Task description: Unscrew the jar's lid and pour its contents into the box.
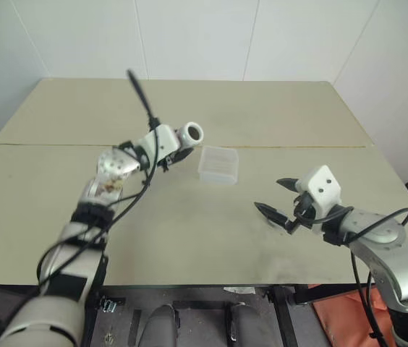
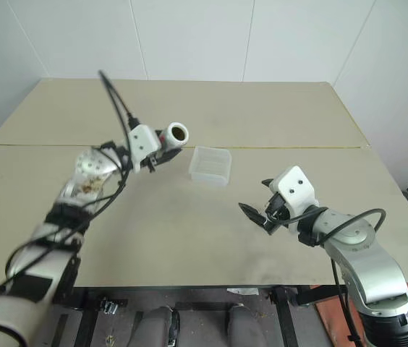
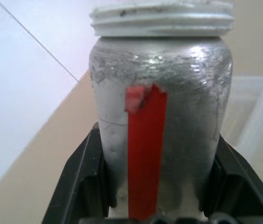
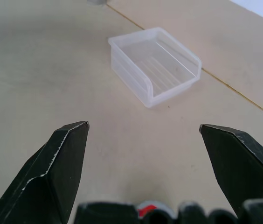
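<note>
The small silvery cylindrical jar [image 2: 174,134] with its strip of red label is up in the air, tilted with its mouth end raised, its threaded mouth bare and open, facing up, not yet toward the small translucent white plastic box [image 2: 210,165]. The left gripper [image 3: 157,186] has it pinched by the body, black fingers [image 3: 82,182] pressed against both sides. The jar's mouth sits just beside the box's far left corner, above the beige table [image 1: 189,238]. The box rests on the tabletop close to the seam between the two boards. Over on the other side, the right gripper [image 2: 255,202] hovers above the table with its two black fingers spread wide, holding nothing, well apart from the box.
</note>
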Tool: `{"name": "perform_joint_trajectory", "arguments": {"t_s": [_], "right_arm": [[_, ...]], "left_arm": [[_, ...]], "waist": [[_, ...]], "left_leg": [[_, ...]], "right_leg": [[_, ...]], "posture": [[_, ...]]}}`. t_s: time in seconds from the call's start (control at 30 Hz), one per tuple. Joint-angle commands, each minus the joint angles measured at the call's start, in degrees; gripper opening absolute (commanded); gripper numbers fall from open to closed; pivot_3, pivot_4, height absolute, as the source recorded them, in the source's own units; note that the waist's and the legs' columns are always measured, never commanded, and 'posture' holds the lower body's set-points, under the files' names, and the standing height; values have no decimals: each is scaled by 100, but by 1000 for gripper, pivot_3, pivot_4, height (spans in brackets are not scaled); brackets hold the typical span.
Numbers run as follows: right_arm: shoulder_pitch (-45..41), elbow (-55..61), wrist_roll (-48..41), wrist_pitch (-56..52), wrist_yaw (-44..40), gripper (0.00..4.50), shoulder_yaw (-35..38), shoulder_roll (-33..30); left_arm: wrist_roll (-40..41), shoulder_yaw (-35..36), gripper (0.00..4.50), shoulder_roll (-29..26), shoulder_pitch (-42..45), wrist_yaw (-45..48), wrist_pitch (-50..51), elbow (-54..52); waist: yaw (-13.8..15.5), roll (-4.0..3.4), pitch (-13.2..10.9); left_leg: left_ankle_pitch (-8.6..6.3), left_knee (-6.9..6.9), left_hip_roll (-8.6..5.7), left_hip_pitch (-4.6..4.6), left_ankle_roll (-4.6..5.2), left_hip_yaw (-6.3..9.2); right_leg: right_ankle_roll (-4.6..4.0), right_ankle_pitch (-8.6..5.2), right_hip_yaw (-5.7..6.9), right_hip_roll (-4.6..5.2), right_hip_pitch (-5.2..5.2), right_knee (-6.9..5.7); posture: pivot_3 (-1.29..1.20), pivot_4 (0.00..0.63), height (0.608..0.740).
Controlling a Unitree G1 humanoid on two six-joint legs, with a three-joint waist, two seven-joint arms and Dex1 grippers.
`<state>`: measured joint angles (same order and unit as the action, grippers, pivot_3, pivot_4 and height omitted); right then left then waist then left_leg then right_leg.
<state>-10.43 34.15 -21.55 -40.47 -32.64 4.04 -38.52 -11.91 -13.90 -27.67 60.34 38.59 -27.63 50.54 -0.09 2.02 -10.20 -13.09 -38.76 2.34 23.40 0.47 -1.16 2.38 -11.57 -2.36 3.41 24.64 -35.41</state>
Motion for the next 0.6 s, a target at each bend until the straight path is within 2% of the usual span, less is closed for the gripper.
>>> {"name": "perform_joint_trajectory", "arguments": {"t_s": [0.03,0.2,0.27,0.4,0.5,0.6], "right_arm": [[-15,220,28,111,160,4444,74,106],[166,413,58,41,355,4444,88,185],[252,500,52,0,442,4444,118,209],[460,671,107,-92,609,4444,122,208],[548,849,-18,-209,720,4444,273,268],[597,968,-103,-317,787,4444,383,298]], "left_arm": [[-1698,-1044,2000,-136,1076,-1352,-1165,1156],[-4129,-3003,2000,185,2428,-3942,-1090,2224],[-4788,-3600,2000,384,2695,-4733,-854,2475],[-5950,-4700,2000,845,2991,-6271,-254,2794],[-6544,-5307,2000,1061,3065,-6537,14,2951],[-6543,-5331,2000,1142,3109,-6463,45,3027]], "waist": [[18,0,0],[78,1,0],[97,1,0],[102,7,-4],[97,11,-6],[70,11,-7]], "left_leg": [[0,1,0,6,0,0],[-6,4,-19,56,1,-1],[-6,0,-21,89,1,-1],[-7,-1,-26,100,0,-2],[-8,-2,-27,102,-2,-2],[-8,-3,-26,99,-3,-2]], "right_leg": [[5,3,1,0,0,9],[20,20,-6,13,28,43],[14,30,-7,16,57,44],[5,36,-6,20,65,45],[9,33,-7,20,69,43],[17,29,-8,20,72,38]], "posture": [[0,150,740],[0,150,740],[0,150,740],[0,150,740],[0,150,740],[0,150,740]]}}
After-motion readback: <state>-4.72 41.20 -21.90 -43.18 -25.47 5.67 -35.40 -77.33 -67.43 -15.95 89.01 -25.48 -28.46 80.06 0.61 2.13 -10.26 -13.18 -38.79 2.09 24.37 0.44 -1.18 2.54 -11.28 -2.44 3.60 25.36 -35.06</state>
